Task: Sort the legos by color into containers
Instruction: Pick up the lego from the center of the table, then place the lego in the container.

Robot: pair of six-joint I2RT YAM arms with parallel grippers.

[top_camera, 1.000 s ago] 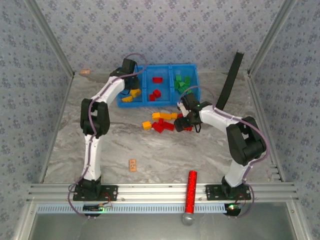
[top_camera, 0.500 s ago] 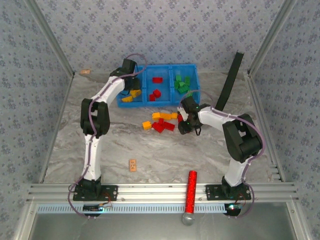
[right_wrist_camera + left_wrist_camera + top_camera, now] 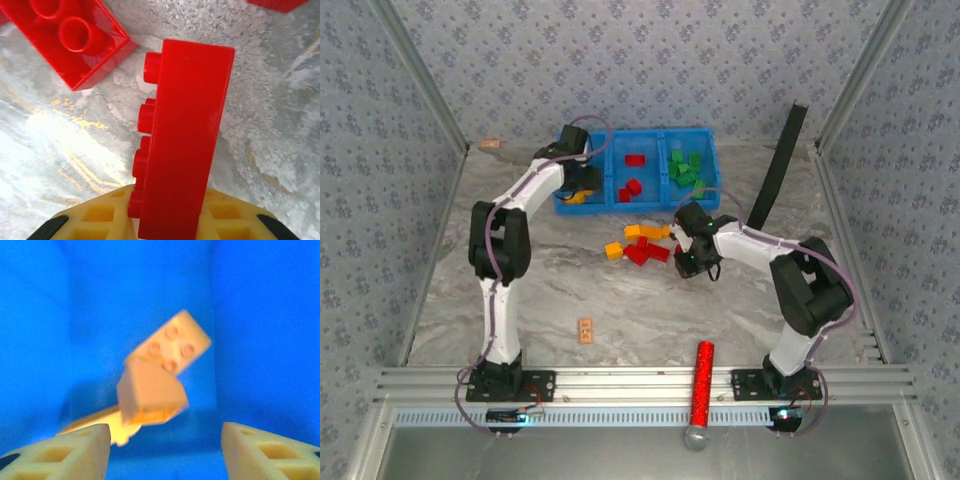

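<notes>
The containers [image 3: 658,134] are three joined blue bins at the back. My left gripper [image 3: 582,180] hangs open inside the left bin [image 3: 260,315], its fingertips [image 3: 95,440] wide apart. Just beyond them lie blurred yellow-orange legos [image 3: 150,397], one with its studs up [image 3: 175,342]. Red legos [image 3: 634,187] lie in the middle bin and green ones [image 3: 685,168] in the right bin. My right gripper [image 3: 688,260] is low at the loose pile, shut on a long red lego [image 3: 185,130] standing on edge. Another red lego [image 3: 75,40] lies beside it. Yellow legos [image 3: 633,232] and red legos [image 3: 640,254] remain on the table.
A flat tan block [image 3: 585,329] lies at the front left of the marble table [image 3: 620,300]. A red glittery cylinder [image 3: 701,383] rests on the front rail. A black bar [image 3: 778,165] leans at the back right. A small tan piece [image 3: 490,144] sits at the back left.
My left arm has swung its elbow left and drawn the gripper a little toward the front of the left bin. My right gripper has dropped slightly toward the red legos of the pile.
</notes>
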